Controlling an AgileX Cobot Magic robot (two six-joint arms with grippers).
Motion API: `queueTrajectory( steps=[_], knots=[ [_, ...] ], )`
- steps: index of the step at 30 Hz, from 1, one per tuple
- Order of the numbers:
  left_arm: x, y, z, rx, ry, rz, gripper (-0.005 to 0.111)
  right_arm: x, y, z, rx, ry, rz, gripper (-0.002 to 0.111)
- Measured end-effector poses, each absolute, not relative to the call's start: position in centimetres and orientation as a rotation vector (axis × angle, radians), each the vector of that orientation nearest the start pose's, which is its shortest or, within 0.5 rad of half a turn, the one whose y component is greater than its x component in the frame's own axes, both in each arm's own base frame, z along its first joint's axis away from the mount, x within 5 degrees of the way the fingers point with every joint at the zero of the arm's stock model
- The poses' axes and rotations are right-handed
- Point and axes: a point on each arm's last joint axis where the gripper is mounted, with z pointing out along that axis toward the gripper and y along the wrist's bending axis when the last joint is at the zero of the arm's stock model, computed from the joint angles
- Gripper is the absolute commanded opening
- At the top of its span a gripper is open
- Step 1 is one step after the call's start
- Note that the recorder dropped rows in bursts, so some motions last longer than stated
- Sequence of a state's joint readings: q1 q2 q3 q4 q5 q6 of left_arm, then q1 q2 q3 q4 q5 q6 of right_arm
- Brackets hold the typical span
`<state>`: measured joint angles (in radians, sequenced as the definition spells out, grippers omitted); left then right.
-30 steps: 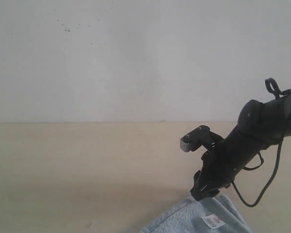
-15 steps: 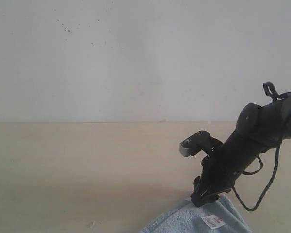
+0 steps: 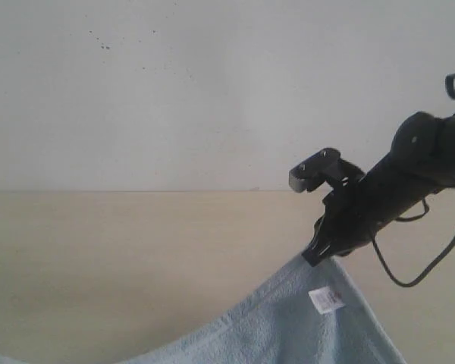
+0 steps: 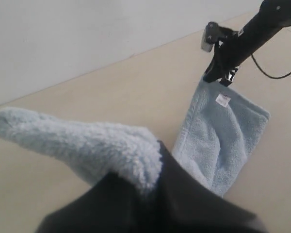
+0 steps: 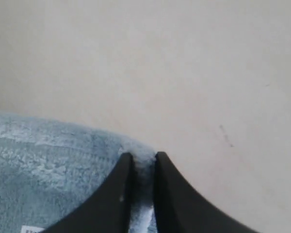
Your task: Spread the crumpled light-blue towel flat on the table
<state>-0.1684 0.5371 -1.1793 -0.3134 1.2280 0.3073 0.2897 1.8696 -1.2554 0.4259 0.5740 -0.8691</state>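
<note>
White wall (image 3: 174, 91) behind table (image 3: 98, 250). Black cable (image 3: 434, 262) loops under right arm. Towel (image 3: 288, 334) cut off by lower frame edge in exterior view; white label (image 3: 326, 299) near gripped corner, print unreadable. Left gripper (image 4: 153, 187) only dark blur, jaw opening indeterminate, fluffy towel fold bunched over it. Right gripper (image 5: 141, 160) angled down toward table, fingers nearly closed, pinching towel corner above tabletop; cloth sags from it.

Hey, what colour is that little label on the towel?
White: the label on the pale blue towel shows best in the exterior view.
</note>
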Motion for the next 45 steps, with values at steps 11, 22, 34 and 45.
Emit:
queueTrajectory(
  steps=[11,22,34,45],
  knots=[
    [-0.7,-0.7,44.2,0.413,1.915,-0.074,0.004,30.4,8.2,33.9,-0.839,2.246,-0.191,0.015],
    [-4.2,0.9,43.6,0.323,1.822,-0.051,0.004,25.5,7.4,37.4,-0.755,2.242,-0.066,0.015],
    [-2.6,0.6,41.5,0.335,1.913,-0.051,0.004,31.7,12.0,27.2,-0.986,2.358,0.299,0.056],
    [1.8,-0.4,41.0,0.357,2.036,-0.047,0.004,37.6,19.6,20.1,-1.217,2.277,0.383,0.047]
  ],
)
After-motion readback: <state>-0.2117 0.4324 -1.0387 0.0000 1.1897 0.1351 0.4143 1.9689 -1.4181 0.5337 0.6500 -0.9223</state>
